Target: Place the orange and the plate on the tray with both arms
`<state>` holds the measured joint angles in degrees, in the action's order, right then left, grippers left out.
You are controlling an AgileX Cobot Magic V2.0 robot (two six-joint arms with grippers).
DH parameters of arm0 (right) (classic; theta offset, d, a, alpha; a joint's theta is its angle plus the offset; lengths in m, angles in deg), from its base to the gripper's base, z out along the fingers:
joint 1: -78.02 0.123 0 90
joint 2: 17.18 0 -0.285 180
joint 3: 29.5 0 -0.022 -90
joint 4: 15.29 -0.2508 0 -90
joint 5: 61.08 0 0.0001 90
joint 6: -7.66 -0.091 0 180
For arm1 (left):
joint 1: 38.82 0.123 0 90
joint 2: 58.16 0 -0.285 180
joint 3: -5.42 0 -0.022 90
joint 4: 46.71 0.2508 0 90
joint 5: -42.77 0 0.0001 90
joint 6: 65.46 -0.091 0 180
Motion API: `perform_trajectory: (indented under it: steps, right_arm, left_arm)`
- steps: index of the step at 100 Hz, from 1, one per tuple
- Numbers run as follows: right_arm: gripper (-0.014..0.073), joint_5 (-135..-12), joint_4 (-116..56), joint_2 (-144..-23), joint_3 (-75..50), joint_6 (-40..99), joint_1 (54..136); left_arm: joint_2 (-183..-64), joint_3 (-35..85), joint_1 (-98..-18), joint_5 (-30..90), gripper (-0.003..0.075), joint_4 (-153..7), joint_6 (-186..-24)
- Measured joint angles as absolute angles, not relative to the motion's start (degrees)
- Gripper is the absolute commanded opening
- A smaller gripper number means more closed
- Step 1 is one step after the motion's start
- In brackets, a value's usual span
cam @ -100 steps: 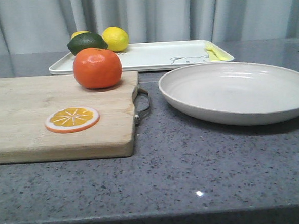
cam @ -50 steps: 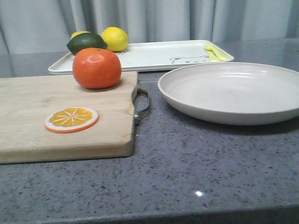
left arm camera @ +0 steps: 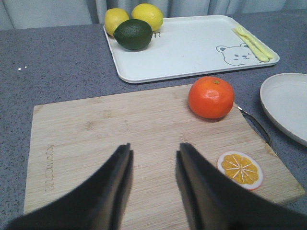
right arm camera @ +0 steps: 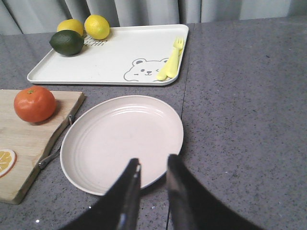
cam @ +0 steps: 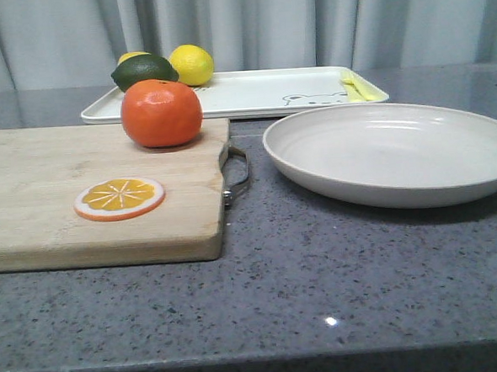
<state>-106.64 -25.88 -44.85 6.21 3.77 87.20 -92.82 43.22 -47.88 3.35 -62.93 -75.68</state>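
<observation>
Front view. The orange (cam: 161, 113) sits at centre-left of the frame, on the far right corner of the wooden cutting board (cam: 56, 206), which fills the left half. An orange slice disc (cam: 119, 198) lies flat on the board, below the orange in the frame. The plate (cam: 394, 152) occupies the right half, resting on the grey countertop (cam: 322, 291) just beside the board's metal handle (cam: 238, 174). The tray (cam: 260, 92) runs across the upper centre, behind both; a lime (cam: 143, 71) and two lemons (cam: 190, 64) crowd its left end, and a yellow fork and spoon (cam: 356, 87) lie at its right end by the bear drawing (cam: 304, 99).

Left wrist view. My left gripper (left arm camera: 153, 165) hangs over the board at lower centre, jaws parted with a clear gap and holding nothing; the orange (left arm camera: 211, 97) is apart from it, at right of centre.

Right wrist view. My right gripper (right arm camera: 152, 175) hangs at the near rim of the plate (right arm camera: 120, 139), jaws slightly apart and empty; no fingertip touches the rim. The tray (right arm camera: 120, 52) lies in the upper left.
</observation>
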Motion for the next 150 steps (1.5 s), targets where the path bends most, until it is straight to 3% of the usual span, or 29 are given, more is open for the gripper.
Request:
perform_trajectory:
  steps: [7,17,39,57,110,150]
  right_arm:
    - [0.0523,-106.64,-26.12,-44.85,6.21,3.77,87.2]
    - [0.0605,-106.64,-26.15,-44.85,6.21,3.77,87.2]
    - [0.0603,-106.64,-26.15,-44.85,6.21,3.77,87.2]
    - [0.0603,-106.64,-26.25,-44.85,6.21,3.77,87.2]
    - [0.0603,-109.73,-26.25,-44.85,6.21,3.77,87.2]
    - [0.0603,-109.73,-26.25,-44.85,6.21,3.77,87.2]
  left_arm:
    - [-92.82,43.22,-47.88,3.35,0.0557,-63.16,-76.08]
    - [-92.82,43.22,-47.88,3.58,0.0568,-63.4,-76.44]
    - [-92.96,43.22,-47.88,3.78,0.0568,-65.35,-80.07]
    - [-95.8,43.22,-47.88,3.9,0.0568,-81.22,-96.76]
    - [-119.09,39.12,-48.16,8.07,0.0569,-109.77,-126.43]
    - [-134.41,34.42,-66.84,28.92,0.0569,-111.09,-130.61]
